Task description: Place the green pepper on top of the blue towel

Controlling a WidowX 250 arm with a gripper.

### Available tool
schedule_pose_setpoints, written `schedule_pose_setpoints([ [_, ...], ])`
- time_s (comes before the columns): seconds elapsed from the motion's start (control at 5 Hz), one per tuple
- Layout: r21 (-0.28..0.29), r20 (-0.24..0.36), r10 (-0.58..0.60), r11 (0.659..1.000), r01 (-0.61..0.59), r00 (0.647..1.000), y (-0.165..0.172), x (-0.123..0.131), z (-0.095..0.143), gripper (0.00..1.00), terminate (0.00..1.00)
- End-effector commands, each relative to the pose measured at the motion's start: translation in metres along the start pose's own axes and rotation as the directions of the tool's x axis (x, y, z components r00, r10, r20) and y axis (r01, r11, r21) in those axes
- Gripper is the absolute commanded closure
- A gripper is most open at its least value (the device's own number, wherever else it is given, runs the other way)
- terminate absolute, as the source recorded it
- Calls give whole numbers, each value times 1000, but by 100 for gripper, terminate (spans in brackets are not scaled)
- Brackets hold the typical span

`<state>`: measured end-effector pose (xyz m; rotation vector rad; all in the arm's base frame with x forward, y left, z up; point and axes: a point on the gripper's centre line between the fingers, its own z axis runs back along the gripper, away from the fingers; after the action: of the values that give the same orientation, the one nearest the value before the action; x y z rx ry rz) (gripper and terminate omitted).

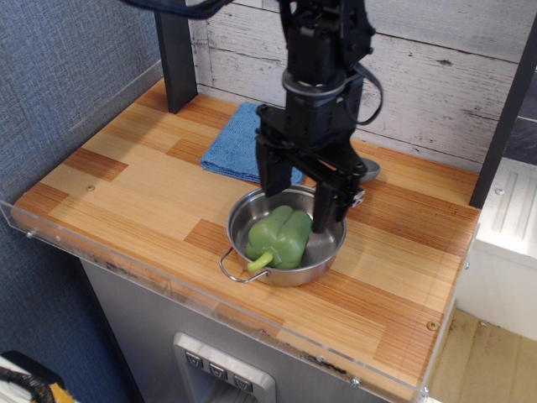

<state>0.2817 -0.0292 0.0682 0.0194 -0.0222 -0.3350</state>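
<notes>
The green pepper (279, 238) lies on its side inside a steel pot (243, 225), its pale stem pointing to the front left. My gripper (298, 206) is open, its two black fingers hanging just above the pepper's far side, inside the pot's rim. The blue towel (233, 144) lies flat on the wooden table behind the pot; the arm hides its right part.
A grey scoop with a light-blue handle (369, 170) is mostly hidden behind the arm, right of the towel. A black post (174, 50) stands at the back left. A clear acrylic rim (126, 267) runs along the table's front and left edges.
</notes>
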Motion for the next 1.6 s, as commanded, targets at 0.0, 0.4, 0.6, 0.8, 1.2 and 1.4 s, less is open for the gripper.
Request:
schedule_pose_setpoints([
  [0.0, 9, -10, 9, 1000, -9, 1000, 4, -3, -6, 0, 0],
  [0.4, -15, -67, 35, 999, -36, 997, 9, -8, -29, 0, 0],
  [0.6, -28, -104, 39, 999, -42, 994, 8, -10, -44, 0, 0],
  [0.8, -32, -131, 68, 997, -73, 989, 8, -17, -53, 100, 0],
  [1.2, 18, -35, 41, 999, -41, 999, 9, -22, -34, 100, 0],
  [1.4, 40, 132, 17, 999, -23, 991, 14, -2, -6, 100, 0],
])
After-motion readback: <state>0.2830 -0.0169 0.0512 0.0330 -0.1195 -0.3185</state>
